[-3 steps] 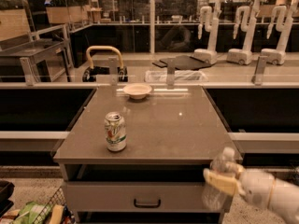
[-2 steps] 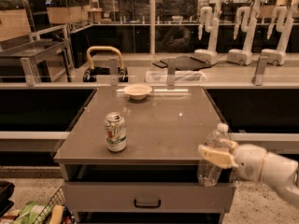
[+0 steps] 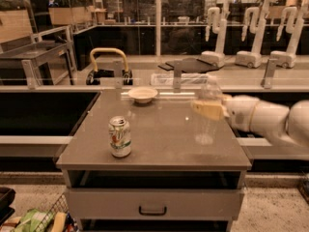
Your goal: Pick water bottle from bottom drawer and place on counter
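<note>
The cream gripper [image 3: 208,111] clasps a clear plastic water bottle [image 3: 206,128] upright over the right side of the glossy grey-brown desk [image 3: 164,129]; a silver-and-green soda can [image 3: 119,137] stands front left.

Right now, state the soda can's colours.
Soda can: silver with green markings, camera view. The gripper holds the water bottle at the counter's right side.
</note>
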`<action>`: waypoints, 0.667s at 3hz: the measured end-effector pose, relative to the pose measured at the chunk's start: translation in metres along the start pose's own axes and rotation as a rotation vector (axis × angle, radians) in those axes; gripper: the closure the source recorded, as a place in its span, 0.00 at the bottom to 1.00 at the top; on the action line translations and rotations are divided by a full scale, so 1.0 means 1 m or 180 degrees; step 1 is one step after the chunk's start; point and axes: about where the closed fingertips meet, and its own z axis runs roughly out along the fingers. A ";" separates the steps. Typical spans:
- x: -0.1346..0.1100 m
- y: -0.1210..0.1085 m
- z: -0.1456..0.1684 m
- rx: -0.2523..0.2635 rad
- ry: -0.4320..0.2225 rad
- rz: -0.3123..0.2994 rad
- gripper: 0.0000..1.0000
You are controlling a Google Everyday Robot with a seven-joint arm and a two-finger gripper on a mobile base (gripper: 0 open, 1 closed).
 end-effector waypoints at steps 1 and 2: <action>-0.053 -0.019 0.032 0.0081 -0.0229 -0.0110 1.00; -0.070 -0.031 0.066 0.0074 -0.0344 -0.0213 1.00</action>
